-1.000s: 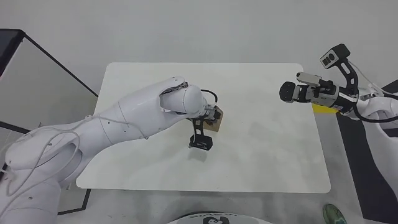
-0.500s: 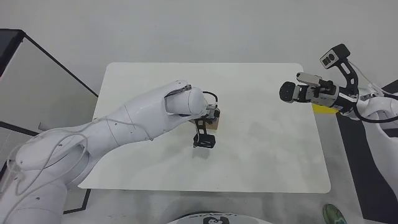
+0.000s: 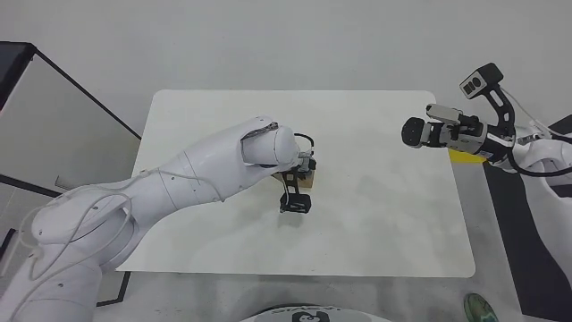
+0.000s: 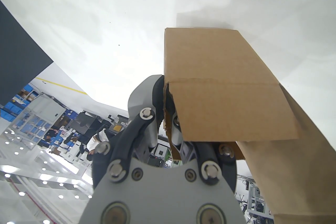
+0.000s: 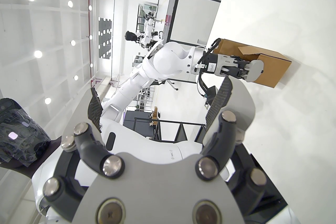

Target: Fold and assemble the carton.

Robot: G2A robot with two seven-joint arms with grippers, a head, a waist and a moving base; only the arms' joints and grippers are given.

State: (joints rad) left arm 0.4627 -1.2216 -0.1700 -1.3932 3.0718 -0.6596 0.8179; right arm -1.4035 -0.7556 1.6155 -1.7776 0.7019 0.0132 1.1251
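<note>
Left wrist view: left gripper (image 4: 164, 107) clamps carton (image 4: 223, 93) wall; right wrist view: right gripper (image 5: 159, 99) agape

The carton (image 4: 223, 83) is matt brown cardboard with raw fibrous edges; the table (image 3: 393, 224) is smooth white.

Count: one carton (image 4: 218, 83), brown cardboard. One white table (image 3: 384, 233). Two grippers, one per arm: the left gripper (image 4: 164, 104) and the right gripper (image 5: 157, 101).
</note>
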